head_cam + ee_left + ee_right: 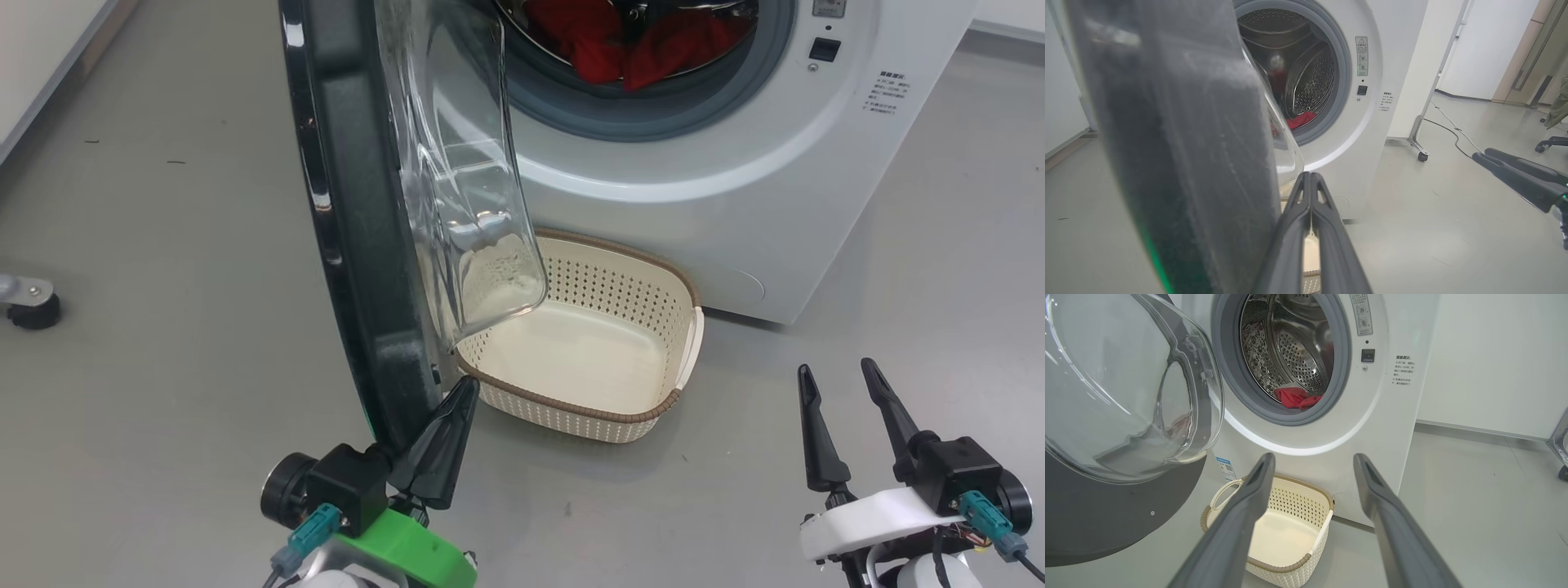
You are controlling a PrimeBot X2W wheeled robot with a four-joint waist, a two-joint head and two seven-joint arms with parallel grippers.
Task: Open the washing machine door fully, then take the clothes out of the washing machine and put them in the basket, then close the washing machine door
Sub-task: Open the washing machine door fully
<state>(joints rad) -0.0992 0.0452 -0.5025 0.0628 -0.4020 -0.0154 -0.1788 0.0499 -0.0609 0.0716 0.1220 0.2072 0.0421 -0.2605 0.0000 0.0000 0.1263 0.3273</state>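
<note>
Where the door [359,245] overlaps it, the basket [620,286] is partly hidden

Below and left of the basket [563,420], the left gripper [467,384] has two long, dark, matte fingers that taper to points, with narrow triangular cut-outs [1300,195] near the tips. They join a black block [349,486] that carries a round black knob [284,490] and sits on a bright green plastic mount [408,557]. A teal plug [314,527] with a grey cable comes off the block. Below and right of the basket, the right gripper [837,369] has the same fingers, a black block and a teal plug, but a white mount [872,516], with thin red and black wires [957,535] beneath it.
</note>
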